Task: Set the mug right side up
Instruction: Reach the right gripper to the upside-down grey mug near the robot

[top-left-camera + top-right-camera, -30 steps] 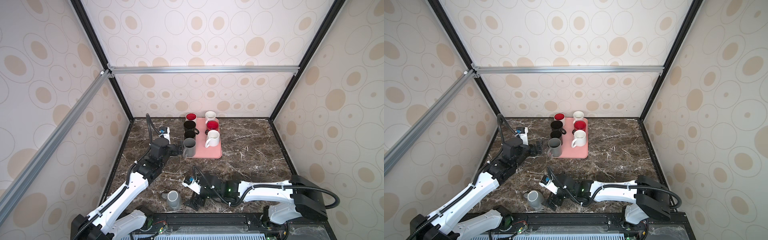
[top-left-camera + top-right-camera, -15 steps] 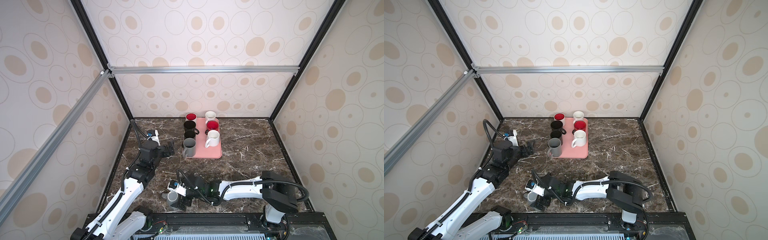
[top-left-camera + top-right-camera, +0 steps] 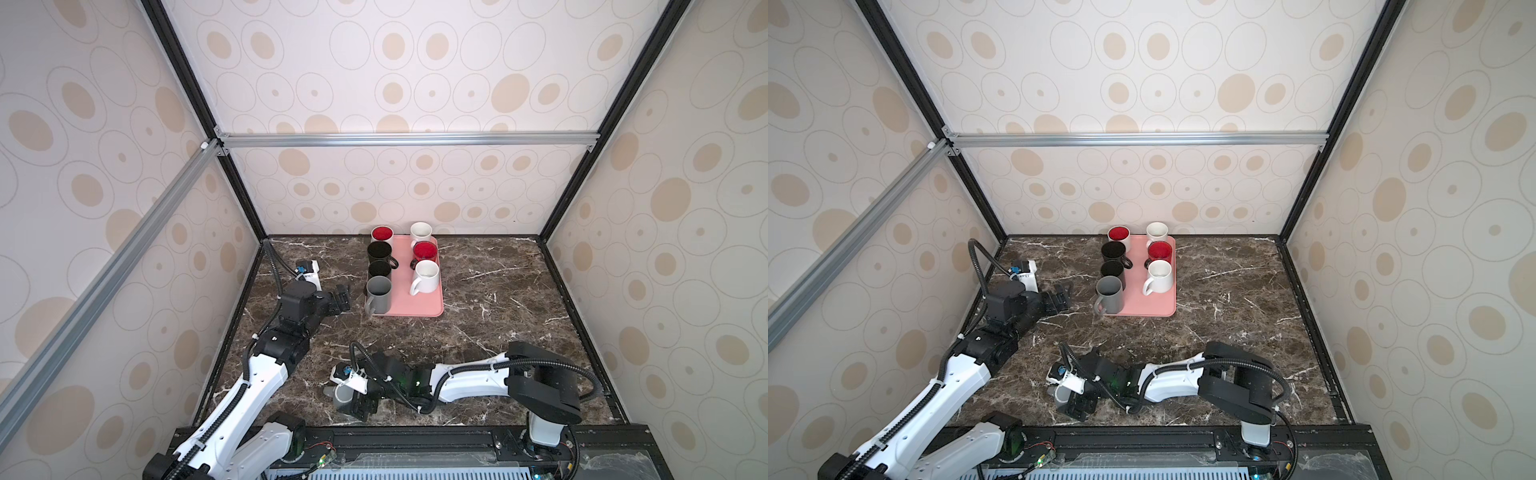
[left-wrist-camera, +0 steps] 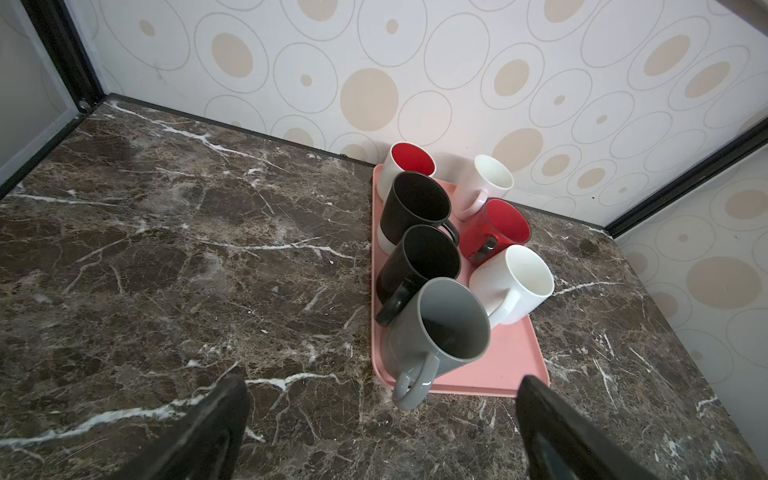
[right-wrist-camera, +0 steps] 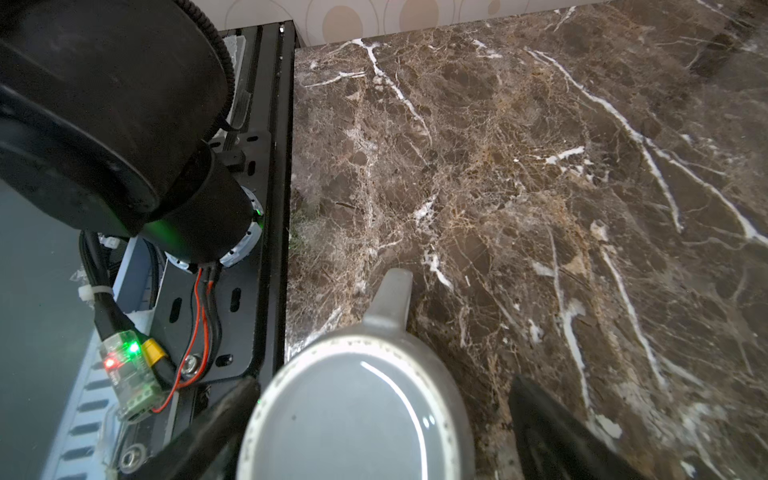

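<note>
Upside-down gray mug [image 5: 353, 415] stands base up on counter [image 3: 498, 316], close to front edge; right gripper [image 5: 382, 388] low around it, jaws spread, one on each side of mug body, small gap visible on one side. Left gripper [image 3: 343, 298] hovers over counter just beside pink tray [image 3: 419, 309]; jaws spread wide, nothing between them. Tray carries seven upright mugs near back wall, well apart from upside-down one.

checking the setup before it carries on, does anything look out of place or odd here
Yes: one grey mug stands upside down, base up, alone on the marble table near its front edge, while the other mugs sit upright on the pink tray. The right hand straddles it, open.
</note>
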`<state>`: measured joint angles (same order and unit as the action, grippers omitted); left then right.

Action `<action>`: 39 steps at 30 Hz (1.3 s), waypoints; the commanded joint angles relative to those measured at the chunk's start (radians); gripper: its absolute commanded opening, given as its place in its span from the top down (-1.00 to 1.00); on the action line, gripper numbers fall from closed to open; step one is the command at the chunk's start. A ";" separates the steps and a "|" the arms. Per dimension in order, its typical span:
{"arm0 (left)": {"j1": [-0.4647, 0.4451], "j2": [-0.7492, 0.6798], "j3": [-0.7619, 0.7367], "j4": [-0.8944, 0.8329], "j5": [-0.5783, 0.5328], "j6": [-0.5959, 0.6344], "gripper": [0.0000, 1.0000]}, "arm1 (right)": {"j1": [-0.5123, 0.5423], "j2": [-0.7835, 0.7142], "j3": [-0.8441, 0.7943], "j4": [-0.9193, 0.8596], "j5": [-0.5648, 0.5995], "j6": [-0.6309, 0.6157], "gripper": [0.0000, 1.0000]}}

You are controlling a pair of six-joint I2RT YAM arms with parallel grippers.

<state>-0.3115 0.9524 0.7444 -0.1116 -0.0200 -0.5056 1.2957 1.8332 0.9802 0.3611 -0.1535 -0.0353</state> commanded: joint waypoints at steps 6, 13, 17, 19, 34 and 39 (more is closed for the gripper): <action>0.009 0.011 0.006 0.027 0.037 -0.016 -0.99 | -0.019 0.031 0.022 0.004 -0.050 -0.013 -0.60; 0.008 0.009 -0.004 0.038 0.058 -0.011 -0.95 | -0.052 -0.006 -0.035 0.014 -0.062 -0.004 -0.28; 0.009 0.022 -0.005 0.045 0.094 -0.007 -0.91 | -0.082 -0.057 -0.098 0.009 -0.045 0.000 -0.23; 0.008 0.025 -0.009 0.048 0.111 -0.008 -0.89 | -0.099 -0.096 -0.138 0.001 -0.030 0.004 -0.22; -0.059 0.048 -0.056 0.077 0.164 -0.011 -0.86 | -0.166 -0.314 -0.379 -0.025 0.177 0.135 -0.99; -0.106 0.042 -0.056 0.047 0.146 -0.002 -0.86 | -0.167 -0.324 -0.393 -0.051 0.276 0.181 -0.99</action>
<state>-0.3950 1.0000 0.6880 -0.0620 0.1303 -0.5068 1.1339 1.5196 0.6102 0.3397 0.0231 0.1032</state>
